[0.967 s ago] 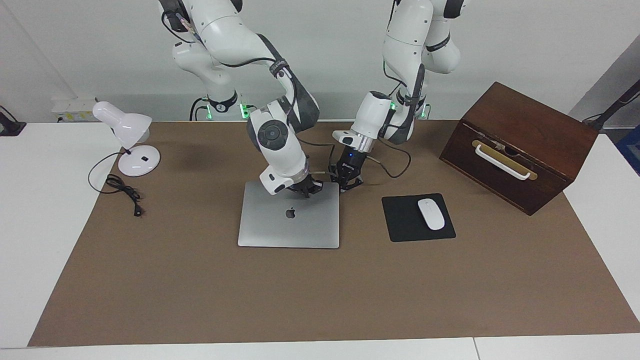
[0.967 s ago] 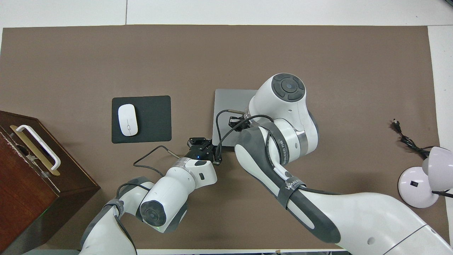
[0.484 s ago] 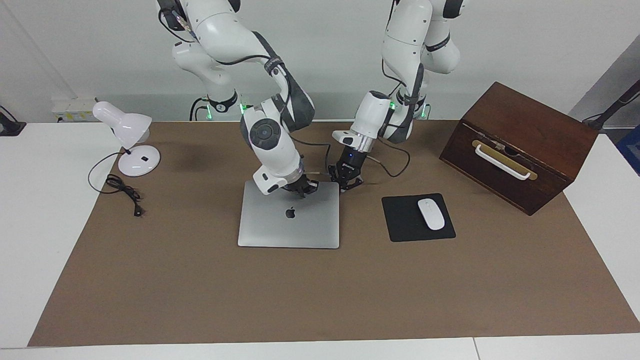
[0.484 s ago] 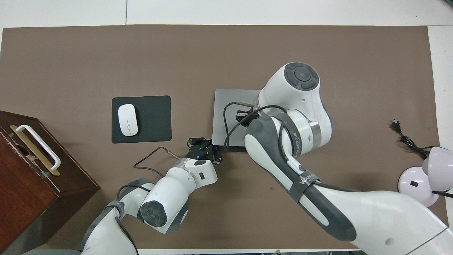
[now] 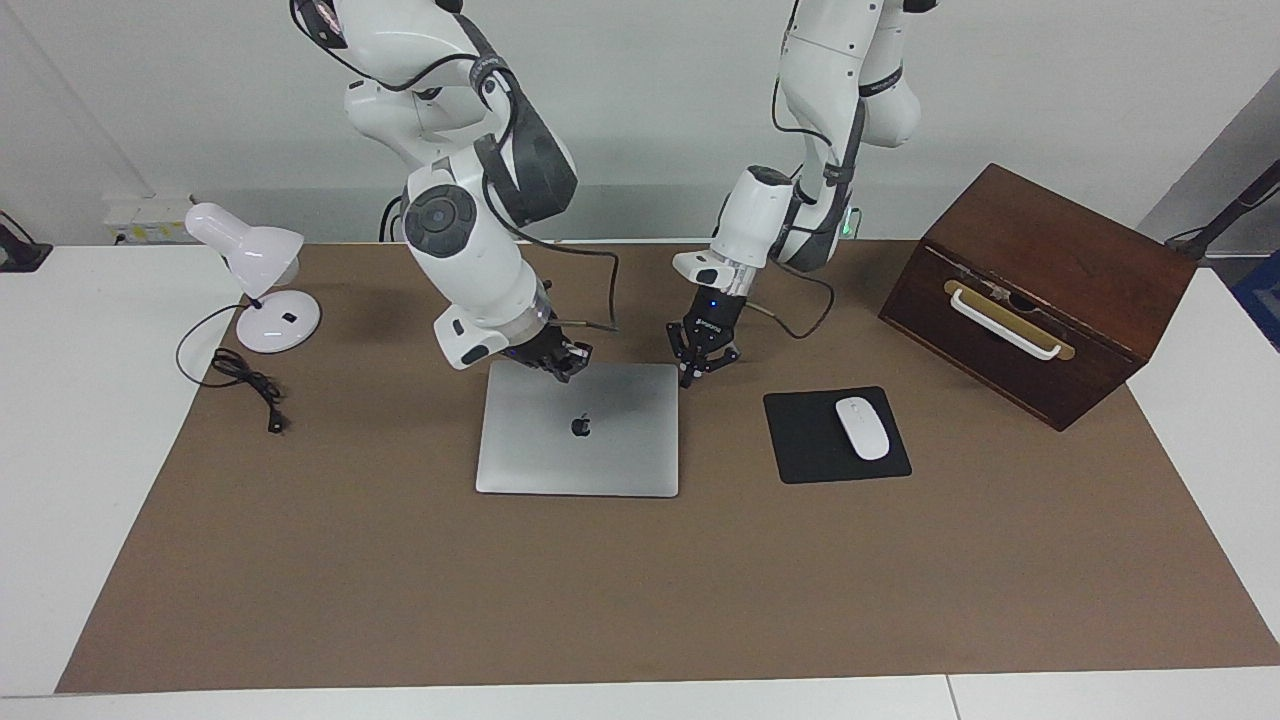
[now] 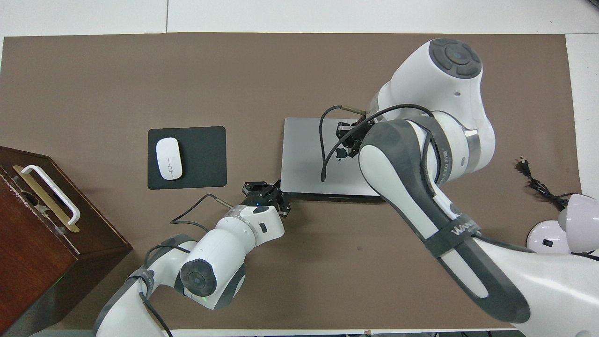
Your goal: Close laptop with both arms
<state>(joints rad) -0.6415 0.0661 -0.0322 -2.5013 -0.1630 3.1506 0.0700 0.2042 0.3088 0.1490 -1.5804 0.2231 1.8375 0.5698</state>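
The silver-grey laptop [image 5: 580,455] lies shut and flat on the brown mat, its lid with the dark apple logo facing up; it also shows in the overhead view [image 6: 304,159]. My right gripper [image 5: 558,358] hangs well above the lid, toward the right arm's end, and shows over the lid in the overhead view [image 6: 348,140]. My left gripper [image 5: 702,362] is open and empty, just off the laptop's corner nearest the robots at the left arm's end; it also shows in the overhead view [image 6: 264,192].
A black mouse pad [image 5: 800,445] with a white mouse [image 5: 862,428] lies beside the laptop toward the left arm's end. A brown wooden box [image 5: 1040,290] with a white handle stands past it. A white desk lamp [image 5: 262,275] and its cable [image 5: 245,380] are at the right arm's end.
My right gripper has lifted off the lid and moved toward the right arm's end. My left gripper has risen slightly beside the laptop's corner. The laptop has stayed shut.
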